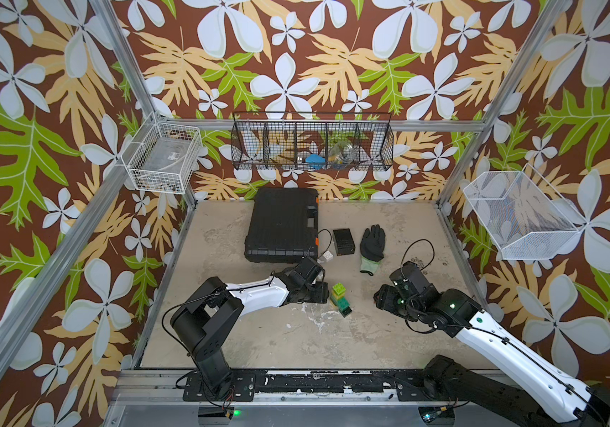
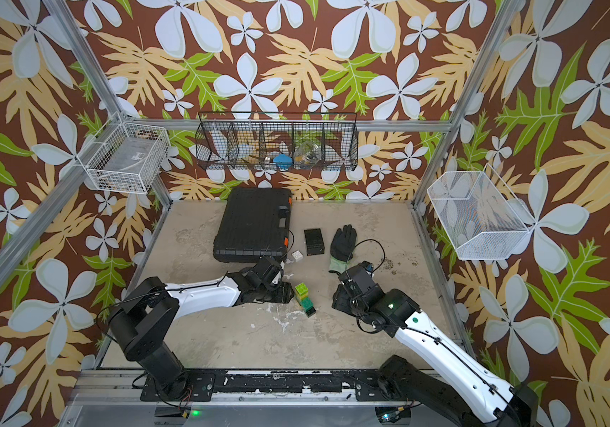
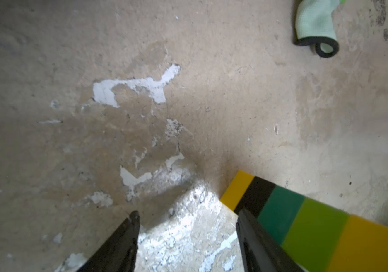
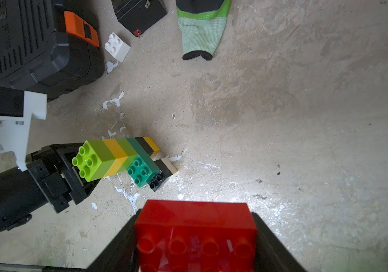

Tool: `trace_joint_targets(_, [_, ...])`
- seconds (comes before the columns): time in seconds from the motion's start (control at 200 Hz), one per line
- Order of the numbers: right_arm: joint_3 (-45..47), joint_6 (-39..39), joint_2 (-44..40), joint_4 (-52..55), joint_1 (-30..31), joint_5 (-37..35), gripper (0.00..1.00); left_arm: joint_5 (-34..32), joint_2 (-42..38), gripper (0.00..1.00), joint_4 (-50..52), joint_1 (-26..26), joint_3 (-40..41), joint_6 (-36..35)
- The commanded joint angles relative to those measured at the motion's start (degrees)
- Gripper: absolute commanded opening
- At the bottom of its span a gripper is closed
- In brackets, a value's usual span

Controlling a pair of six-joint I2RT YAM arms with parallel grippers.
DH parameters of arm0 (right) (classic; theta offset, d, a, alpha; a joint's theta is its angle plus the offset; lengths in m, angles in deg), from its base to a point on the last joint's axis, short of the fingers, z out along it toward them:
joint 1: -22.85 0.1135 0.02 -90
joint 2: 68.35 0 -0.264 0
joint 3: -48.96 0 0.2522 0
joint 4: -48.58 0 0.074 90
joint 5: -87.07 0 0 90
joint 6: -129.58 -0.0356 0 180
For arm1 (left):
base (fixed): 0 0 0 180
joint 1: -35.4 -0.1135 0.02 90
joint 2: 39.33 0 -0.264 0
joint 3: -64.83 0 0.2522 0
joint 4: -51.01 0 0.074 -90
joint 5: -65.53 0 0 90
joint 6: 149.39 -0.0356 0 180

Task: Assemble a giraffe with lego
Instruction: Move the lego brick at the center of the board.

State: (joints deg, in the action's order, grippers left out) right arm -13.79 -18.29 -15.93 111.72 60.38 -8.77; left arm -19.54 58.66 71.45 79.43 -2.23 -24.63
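Case [image 1: 283, 223] sits back left. Next, your left gripper [image 3: 188, 212]: fingers [image 3: 127, 240] spread over the table [image 1: 259, 332], nothing between them, one finger just beside the giraffe [image 1: 340, 300]. That giraffe stands mid-table between your two grippers, lime brick on top. Behind it lies a loose white brick [image 4: 117, 47], then box [image 1: 344, 241] and glove [image 1: 373, 242] further right. Over to your right gripper [image 4: 196, 213]: clamped on the red brick [image 4: 195, 230], apart from the giraffe.
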Motion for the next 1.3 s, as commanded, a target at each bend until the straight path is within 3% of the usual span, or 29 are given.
trace_joint_targets(0.0, [-0.23, -1.09, -0.76, 1.68, -0.01, -0.57, 0.43, -0.81, 0.56, 0.69, -1.11, -0.24, -1.03, -0.21])
trace_joint_targets(0.26, [-0.23, -1.63, -1.66, 2.49, -0.02, -0.30, 0.43, 2.42, 3.42, 0.69, -4.16, -0.26, -2.52, -0.41])
trace_joint_targets(0.51, [0.90, -1.80, -1.99, 1.79, -0.01, -0.06, 0.43, 5.64, 2.61, 0.69, -7.52, 0.06, 1.58, -0.20])
trace_joint_targets(1.131, [-0.02, 0.31, 4.38, -2.89, -0.24, 1.01, 0.43, 8.66, -0.69, 0.69, -10.39, 10.80, 9.44, 1.26])
trace_joint_targets(1.291, [-3.37, 3.03, 6.14, -0.87, -0.19, 0.19, 0.43, 7.46, -1.89, 0.69, -9.24, 10.95, 9.82, 0.97])
